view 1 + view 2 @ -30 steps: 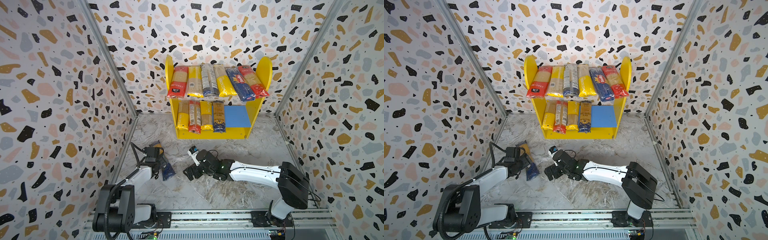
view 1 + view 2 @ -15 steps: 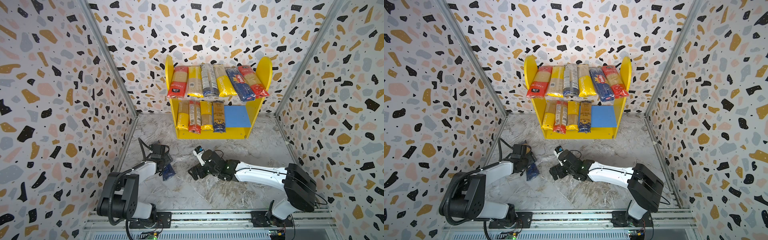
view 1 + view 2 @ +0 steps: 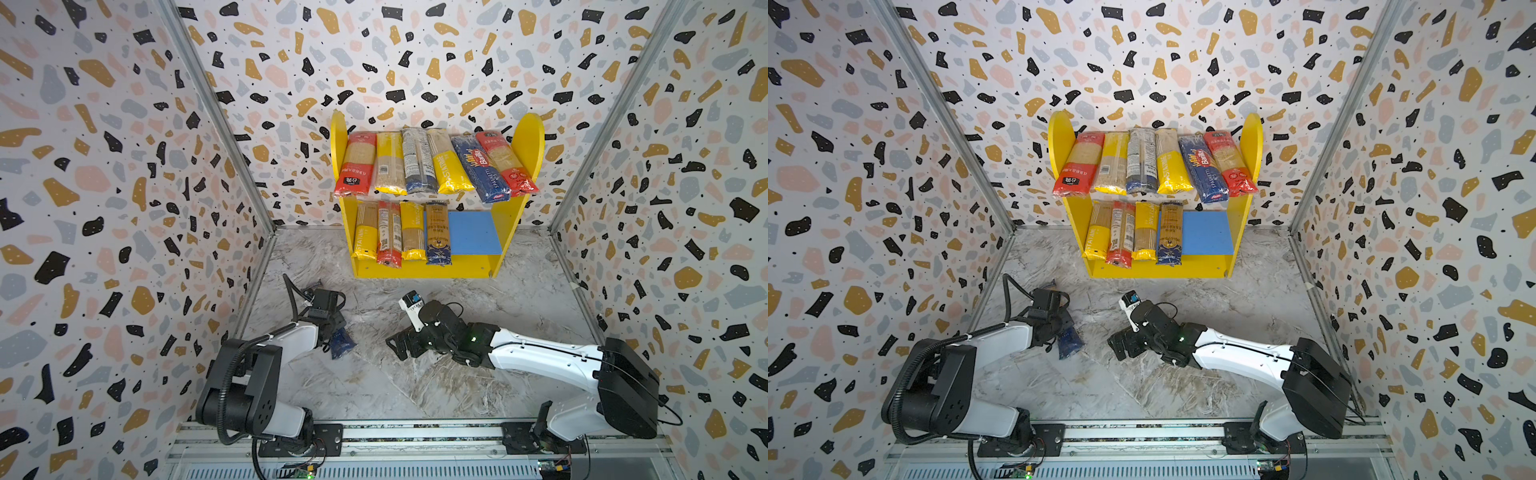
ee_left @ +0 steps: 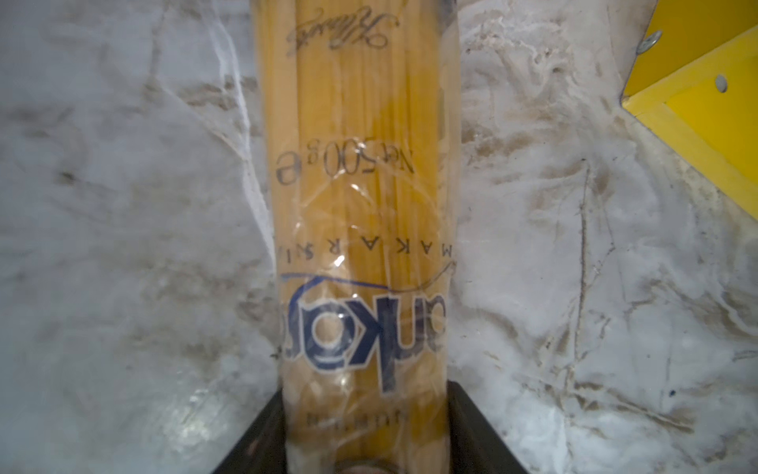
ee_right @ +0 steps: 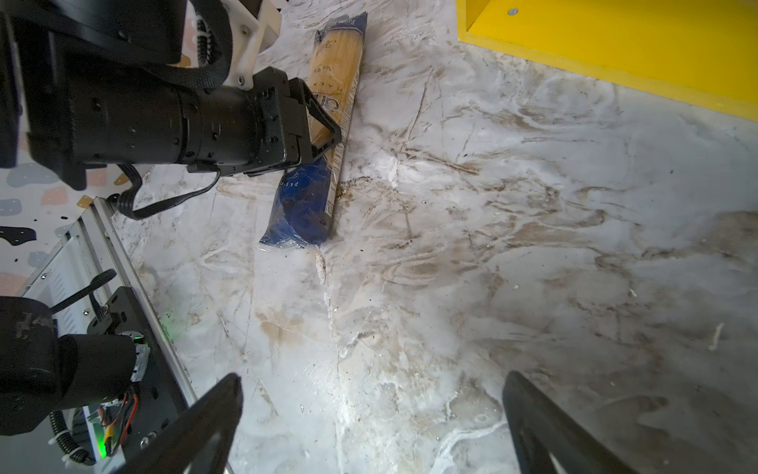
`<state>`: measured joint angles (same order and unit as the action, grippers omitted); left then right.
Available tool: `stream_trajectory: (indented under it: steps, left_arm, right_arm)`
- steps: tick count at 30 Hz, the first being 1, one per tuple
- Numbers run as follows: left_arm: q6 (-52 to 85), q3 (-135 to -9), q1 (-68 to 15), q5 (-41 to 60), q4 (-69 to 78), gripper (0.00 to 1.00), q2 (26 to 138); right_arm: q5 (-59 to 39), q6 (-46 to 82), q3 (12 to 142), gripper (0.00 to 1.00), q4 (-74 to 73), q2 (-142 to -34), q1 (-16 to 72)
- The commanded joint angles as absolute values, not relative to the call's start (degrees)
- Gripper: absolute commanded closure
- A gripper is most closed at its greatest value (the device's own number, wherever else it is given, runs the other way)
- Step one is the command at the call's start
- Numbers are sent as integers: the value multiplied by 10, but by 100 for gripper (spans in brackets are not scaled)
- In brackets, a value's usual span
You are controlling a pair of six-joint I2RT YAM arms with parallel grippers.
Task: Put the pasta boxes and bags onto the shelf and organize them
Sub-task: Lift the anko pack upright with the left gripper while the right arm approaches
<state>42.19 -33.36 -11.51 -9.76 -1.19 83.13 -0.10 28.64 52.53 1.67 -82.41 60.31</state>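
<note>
1. Left end effector grips the packet, jaws half-spread against its sides; the packet lies on the surface, left-front of the shelf.
2. Right end effector: wide open, empty, before the shelf.

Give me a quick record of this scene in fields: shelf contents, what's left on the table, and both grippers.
shelf: yellow, two tiers, at the back wall
upper tier: six packets side by side
lower tier: four packets at left; blue board bare at right
table: one loose packet, lying flat
left gripper: jaws closed on the loose packet's sides
right gripper: open, empty, above bare table
</note>
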Motion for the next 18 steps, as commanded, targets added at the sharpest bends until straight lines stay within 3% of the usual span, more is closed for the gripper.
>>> stream_trajectory:
  steps: [1,11,18]
  left_arm:
    - [434,-309,-136,-76,-4,56,823]
    - [461,-225,-205,-84,-33,100,710]
    - [488,-209,-283,-101,-105,100,582]
  right_arm:
    - [14,294,511,1,19,-788,601]
    - [32,308,460,1,31,-701,601]
    - [53,317,423,1,58,-619,602]
